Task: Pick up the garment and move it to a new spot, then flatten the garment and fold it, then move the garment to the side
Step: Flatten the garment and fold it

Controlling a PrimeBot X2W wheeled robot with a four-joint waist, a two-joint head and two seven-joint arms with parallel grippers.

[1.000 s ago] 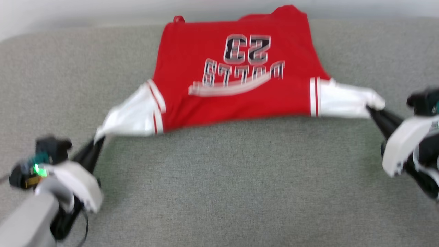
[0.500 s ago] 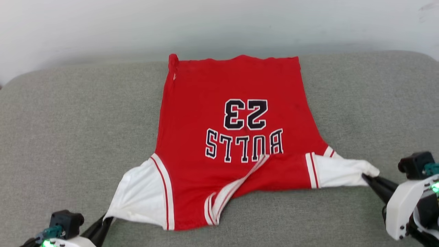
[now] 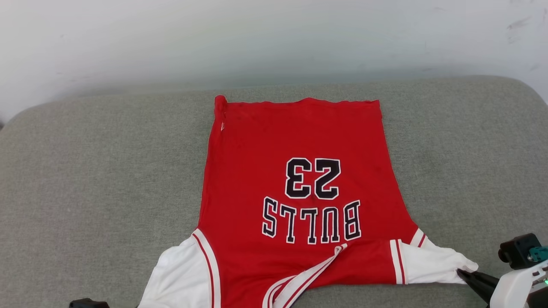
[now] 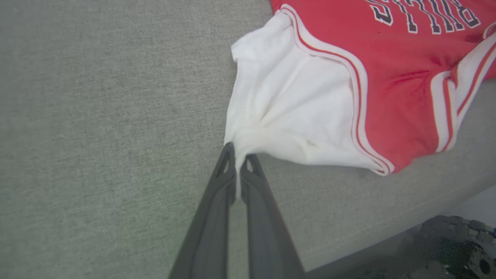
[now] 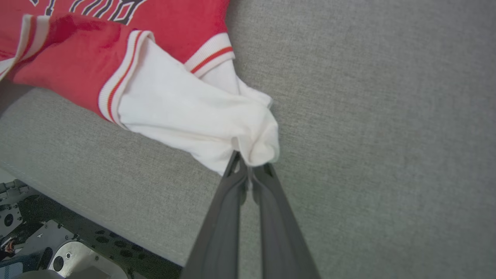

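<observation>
Item: shirt [image 3: 295, 188], red, print up, mid-cushion [image 3: 85, 171]; sleeves at 4 and 7 o'clock.
Left gripper [image 4: 239, 155], right gripper [image 5: 248, 162]: each pinching a sleeve tip.
Change: taut a second ago, now laid down; likely flattening, neckline still rumpled.

Setting, from my head camera: a grey-green woven upholstered cushion [image 3: 85, 179] spans the frame from left edge to right, with its far corners rounded at upper left and upper right. Behind it a plain white wall [image 3: 171, 38] takes the top band, with faint dark scuff marks [image 3: 516, 23] at upper right. The light is soft and even, with a dull shadow where the wall meets the cushion. From my left wrist camera, the weave reads clearly at left. The cushion's front edge, with a stitched seam [image 4: 372, 224], crosses the lower right. From my right wrist camera, the same edge and seam cross the lower left.
</observation>
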